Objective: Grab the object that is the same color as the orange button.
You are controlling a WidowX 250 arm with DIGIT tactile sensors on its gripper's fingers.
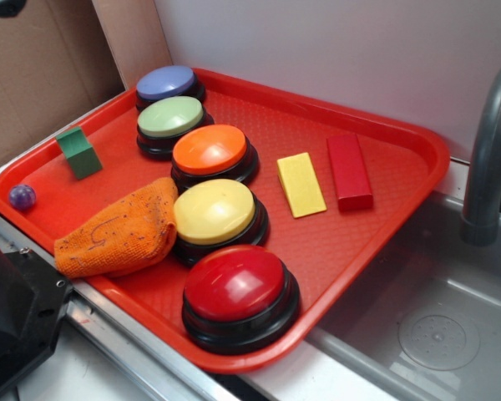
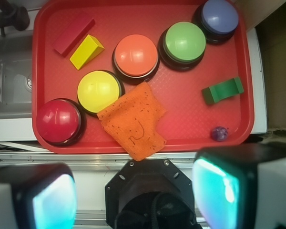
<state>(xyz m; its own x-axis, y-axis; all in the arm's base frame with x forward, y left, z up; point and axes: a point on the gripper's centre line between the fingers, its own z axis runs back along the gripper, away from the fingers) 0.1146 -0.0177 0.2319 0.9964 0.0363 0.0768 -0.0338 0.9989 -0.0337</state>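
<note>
Task not begun. My claw (image 2: 133,200) hangs open and empty, well above the tray (image 2: 190,129). The orange rag (image 2: 133,121) lies untouched just below the orange button (image 2: 136,56), overlapping the tray's near rim. Descent and grasp remain.

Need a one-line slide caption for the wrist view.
Wrist view: open fingers above a red plastic tray holding five domed buttons and an orange terry cloth rag beside the orange-domed button.

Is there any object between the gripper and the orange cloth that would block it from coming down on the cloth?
Nothing visible blocks it. The gripper is above the tray's near edge, and the orange cloth lies uncovered just ahead. Only the yellow button touches the cloth's side, so the grasp should stay clear of it.
</note>
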